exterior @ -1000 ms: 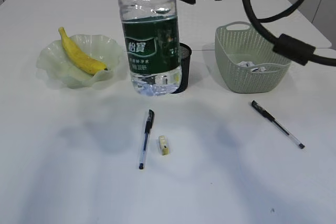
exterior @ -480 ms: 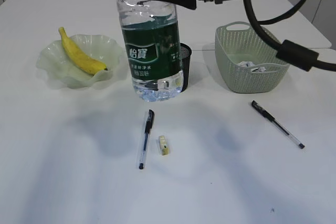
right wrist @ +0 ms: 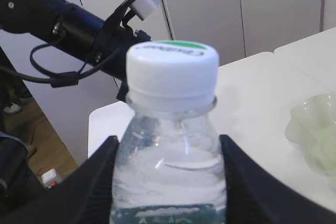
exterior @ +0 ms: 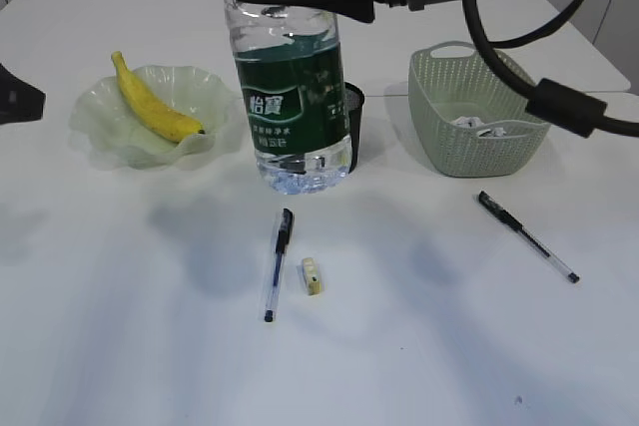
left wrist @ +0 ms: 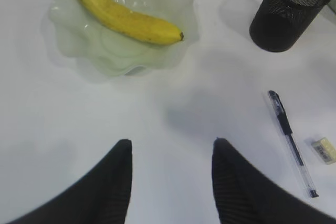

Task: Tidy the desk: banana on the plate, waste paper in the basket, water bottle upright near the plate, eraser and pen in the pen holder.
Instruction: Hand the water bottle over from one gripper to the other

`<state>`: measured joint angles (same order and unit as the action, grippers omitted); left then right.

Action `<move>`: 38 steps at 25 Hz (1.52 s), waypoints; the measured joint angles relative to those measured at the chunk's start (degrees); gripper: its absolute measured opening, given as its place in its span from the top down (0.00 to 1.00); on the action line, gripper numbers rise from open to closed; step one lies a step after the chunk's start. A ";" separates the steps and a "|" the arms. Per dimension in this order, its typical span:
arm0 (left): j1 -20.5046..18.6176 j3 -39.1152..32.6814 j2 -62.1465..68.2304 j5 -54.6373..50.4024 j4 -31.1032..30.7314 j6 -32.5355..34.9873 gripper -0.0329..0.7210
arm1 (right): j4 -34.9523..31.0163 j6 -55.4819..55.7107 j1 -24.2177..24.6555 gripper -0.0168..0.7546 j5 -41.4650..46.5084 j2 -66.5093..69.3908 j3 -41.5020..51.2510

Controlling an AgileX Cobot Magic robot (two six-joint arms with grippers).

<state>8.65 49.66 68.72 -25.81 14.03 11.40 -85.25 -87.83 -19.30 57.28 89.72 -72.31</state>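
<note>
Left tool (left wrist: 170,153) spread, empty, over the desk (exterior: 120,346) | banana (exterior: 150,102) on plate (exterior: 100,132) | right tool (right wrist: 168,156) pinches bottle (exterior: 292,97) upright in the air | risk: tipping on release, knocking holder | pens (exterior: 277,261), eraser (exterior: 313,275) loose.

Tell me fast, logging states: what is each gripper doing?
Left gripper: open, empty.
Right gripper: shut on the bottle.
</note>
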 joint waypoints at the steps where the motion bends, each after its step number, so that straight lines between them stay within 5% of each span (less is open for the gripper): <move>1: 1.18 -1.84 0.00 2.71 0.00 0.36 0.49 | 0.00 0.00 0.00 0.48 -0.29 0.00 0.00; 12: 16.67 -18.30 -3.85 39.52 2.46 0.07 0.49 | -0.25 -0.66 0.00 0.48 -5.20 0.00 0.00; 18: 22.69 -18.67 -5.40 44.05 1.67 -5.92 0.48 | -2.86 -3.67 0.00 0.48 -5.83 0.00 0.00; 25: 27.34 -18.80 -8.07 48.93 -10.65 -18.32 0.48 | -5.58 -8.24 0.00 0.48 -6.30 0.00 0.00; 30: 27.48 -18.80 -8.54 51.86 -26.49 -33.02 0.45 | -5.79 -8.61 0.00 0.48 -6.32 0.00 0.00; 34: 27.69 -18.80 -7.79 55.96 -36.21 -40.51 0.30 | -5.90 -8.77 0.00 0.48 -4.93 0.00 0.00; 38: 27.69 -18.80 -5.39 59.73 -39.26 -44.19 0.14 | -7.48 -9.03 0.00 0.48 -1.30 0.00 0.00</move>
<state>36.35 30.86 63.33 33.92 -25.22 -32.79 -92.73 -96.86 -19.30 55.98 89.72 -72.31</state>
